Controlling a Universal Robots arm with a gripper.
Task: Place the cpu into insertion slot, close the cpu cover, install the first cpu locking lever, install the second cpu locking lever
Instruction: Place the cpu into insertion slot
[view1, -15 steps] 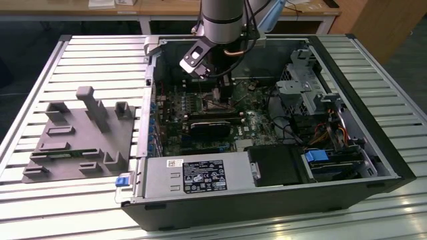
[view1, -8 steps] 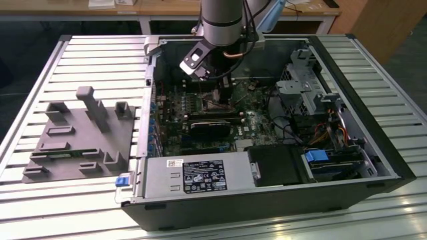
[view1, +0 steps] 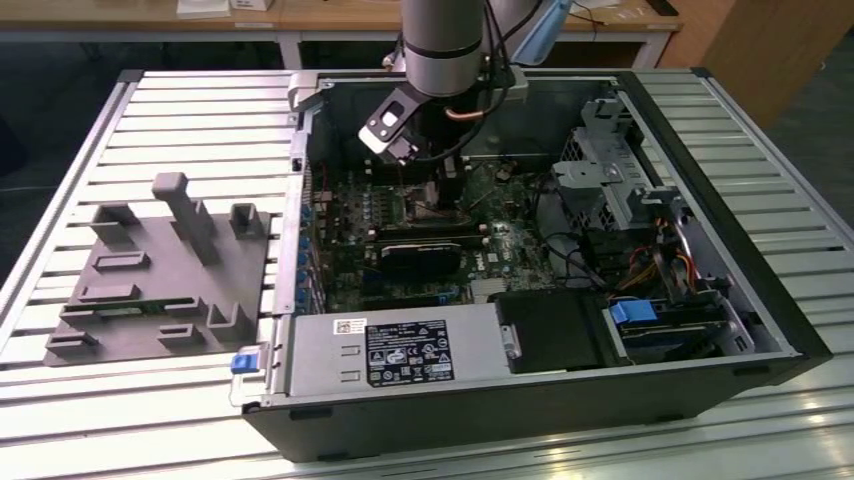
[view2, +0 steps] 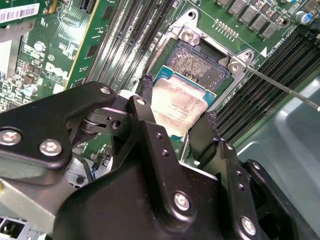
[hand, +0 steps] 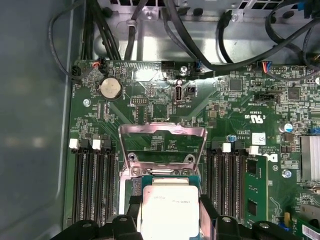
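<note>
Two black, angular fingers (view2: 144, 114) of the gripper (view2: 177, 102) press on opposite edges of the cpu (view2: 176, 109). We read the claw as closed down to the chip's width, with the chip in its hold. The cpu is one flat square with a dull, smeared silvery-tan lid on a green base. It hangs tilted just over the insertion slot (view2: 197, 67), a square recess of fine gold contacts, and overlaps one edge of it. Whether a corner already touches the slot, we cannot tell.

Behind the slot in the first wrist view, one cpu cover (hand: 161, 129), a thin shiny metal frame with a large window, stands swung up and open. One thin wire lever (view2: 282, 89) juts out beside the slot. Long black memory slots (hand: 95, 185) run along both sides of it.

In the exterior view, the smooth grey cylindrical arm (view1: 447, 45) comes down steeply over the slot, inside the open computer case (view1: 534, 415).
</note>
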